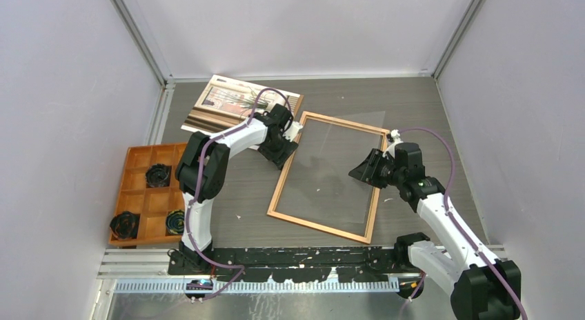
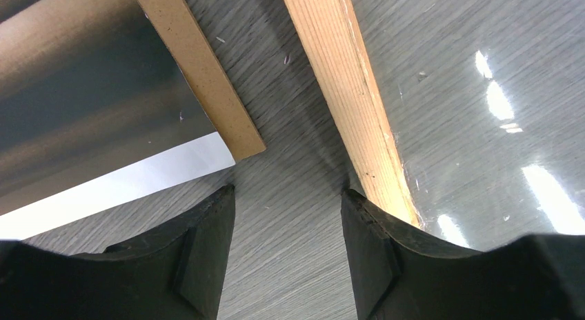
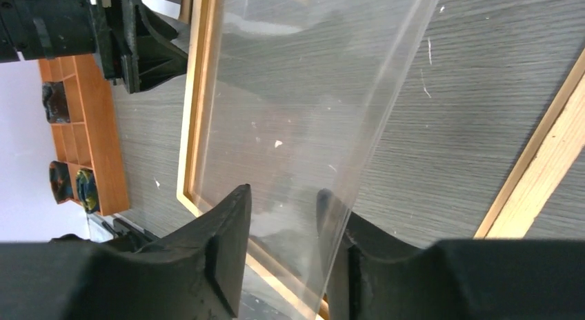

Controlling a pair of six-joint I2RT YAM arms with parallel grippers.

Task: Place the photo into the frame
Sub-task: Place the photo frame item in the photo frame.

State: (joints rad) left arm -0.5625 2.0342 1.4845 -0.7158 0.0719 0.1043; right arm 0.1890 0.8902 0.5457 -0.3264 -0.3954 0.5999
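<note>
Beige-toned glossy paper, the photo [image 1: 231, 99] lies face up on a fibreboard backing [image 2: 200, 65] beyond the frame's [image 1: 317, 227] far-left corner. It looks light, floppy and easily creased, so a free corner seems the place to pinch. The left gripper [image 2: 286, 196] sits half open and empty beside that corner, while the right gripper [image 3: 283, 196] has its jaws parted around the edge of a clear pane [image 3: 310, 92] tilted over the frame, not clamping it.

Frame [image 2: 345, 92] — pale, matt, grainy wood; clear sheet [image 3: 296, 113] — glossy plastic; table [image 1: 241, 196] matt grey woodgrain.
</note>
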